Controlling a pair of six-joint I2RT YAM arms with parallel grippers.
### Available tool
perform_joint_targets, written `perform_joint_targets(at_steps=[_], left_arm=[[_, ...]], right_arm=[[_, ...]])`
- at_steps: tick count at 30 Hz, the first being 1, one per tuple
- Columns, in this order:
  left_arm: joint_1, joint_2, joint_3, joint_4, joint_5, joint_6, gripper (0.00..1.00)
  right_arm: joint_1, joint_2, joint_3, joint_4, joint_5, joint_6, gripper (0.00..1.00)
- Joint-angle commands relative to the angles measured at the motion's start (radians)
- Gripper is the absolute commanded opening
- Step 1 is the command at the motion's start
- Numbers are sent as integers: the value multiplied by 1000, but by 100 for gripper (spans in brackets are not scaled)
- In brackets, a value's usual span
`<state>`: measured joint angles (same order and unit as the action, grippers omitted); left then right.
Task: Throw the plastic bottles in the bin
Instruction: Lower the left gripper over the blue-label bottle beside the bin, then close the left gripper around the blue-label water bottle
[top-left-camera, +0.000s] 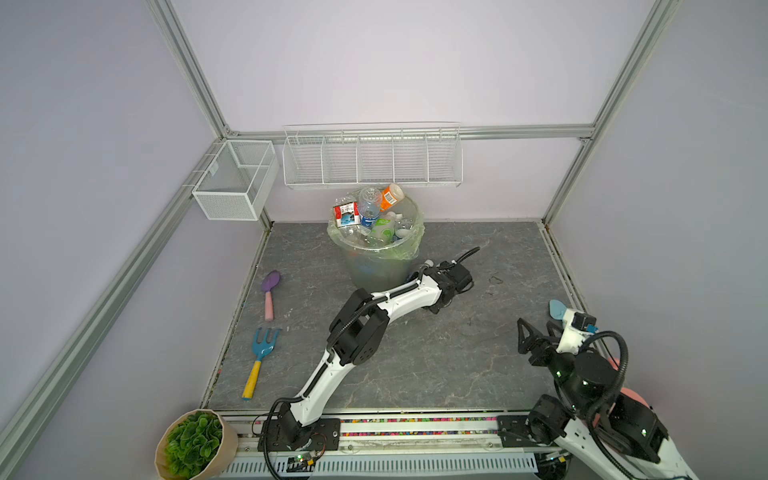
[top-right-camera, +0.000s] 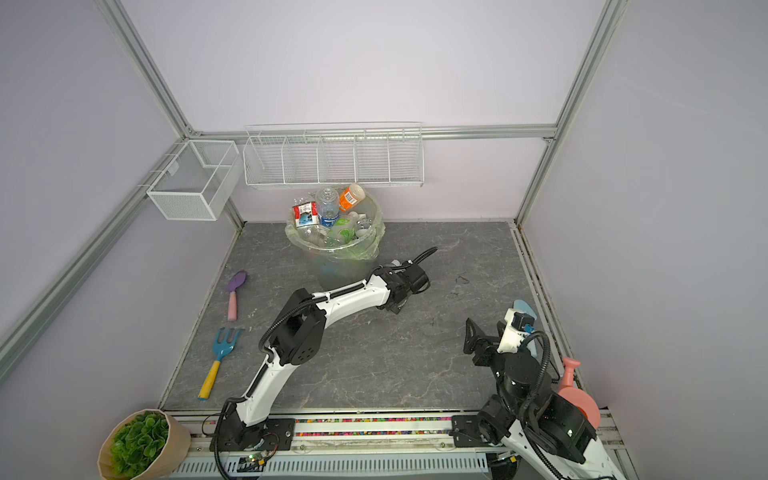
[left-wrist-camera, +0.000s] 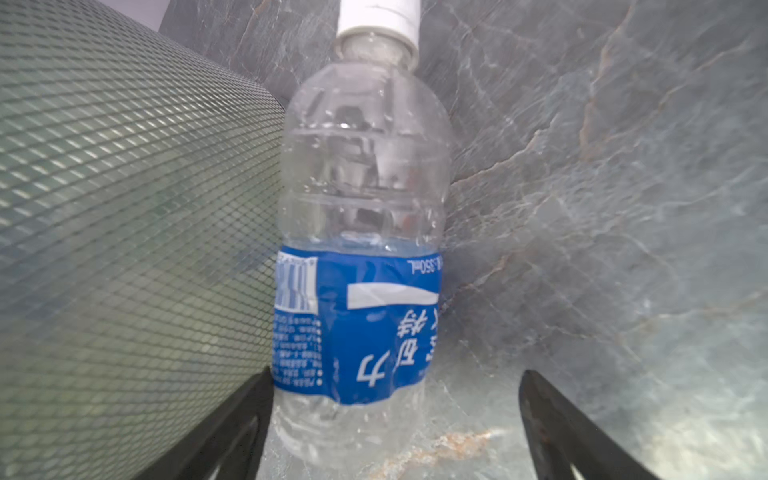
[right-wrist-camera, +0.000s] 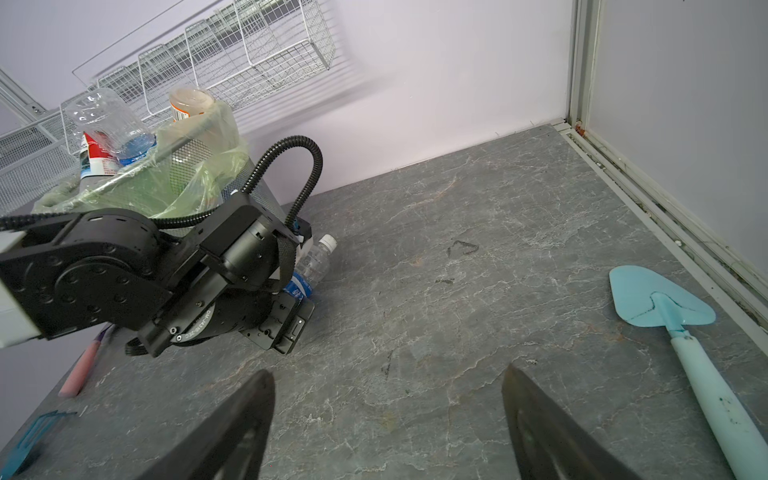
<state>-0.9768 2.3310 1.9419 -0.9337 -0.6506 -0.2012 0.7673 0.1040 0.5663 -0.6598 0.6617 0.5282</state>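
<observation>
**One bottle lies by the full bin, both claws apart**

In both top views the bin (top-left-camera: 376, 268) stands in the upper middle of the frame, at the back of the grey desk (top-left-camera: 415, 365) and below the long wire basket (top-left-camera: 372, 160). The plastic bottles (top-left-camera: 370, 216) are piled in it higher than its rim. An orange-labelled bottle (top-left-camera: 392, 197) leans out at the top of the pile.

The blue-labelled bottle (left-wrist-camera: 361, 199) lies on the desk just beside the foot of the bin. In the top views it is to the right of the bin, and only its white cap shows past the left arm. The left wrist view shows this bottle between the fingers of the left claw (left-wrist-camera: 395, 372). The fingers are apart: one finger (left-wrist-camera: 249, 399) is at the edge of the blue label, next to the bin wall, and the other finger stands clearly off the bottle. The bottle is not clamped. Its cap points away from the claw.

The right claw (right-wrist-camera: 387, 370) hangs over bare desk in the lower right of the top views. Its fingers are wide apart and nothing is between them. A pale blue spade (right-wrist-camera: 665, 307) lies near it, by the right edge of the desk.

On the left of the top views a purple trowel (top-left-camera: 270, 295) and a blue rake (top-left-camera: 262, 357) lie on the desk, well apart from the bin. A potted plant (top-left-camera: 193, 442) stands in the lower left corner.
</observation>
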Motion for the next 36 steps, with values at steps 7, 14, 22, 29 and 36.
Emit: perform_joint_targets(at_steps=[7,14,22,29,36], left_arm=[[25,61,66,-42,-28,32,92],[36,73,59,-5,0,64,91],[44,79,64,7,36,68,87],[56,58,64,26,121,83,83],[59,17,53,37,204,88,73]], right_arm=[[-2,-31,-11,-21,9,36,88],[-3,-26,-5,-13,8,38,88],[-3,-15,7,-15,2,45,88],[-3,-11,21,-15,-1,43,88],[-3,3,38,-15,-4,41,88]])
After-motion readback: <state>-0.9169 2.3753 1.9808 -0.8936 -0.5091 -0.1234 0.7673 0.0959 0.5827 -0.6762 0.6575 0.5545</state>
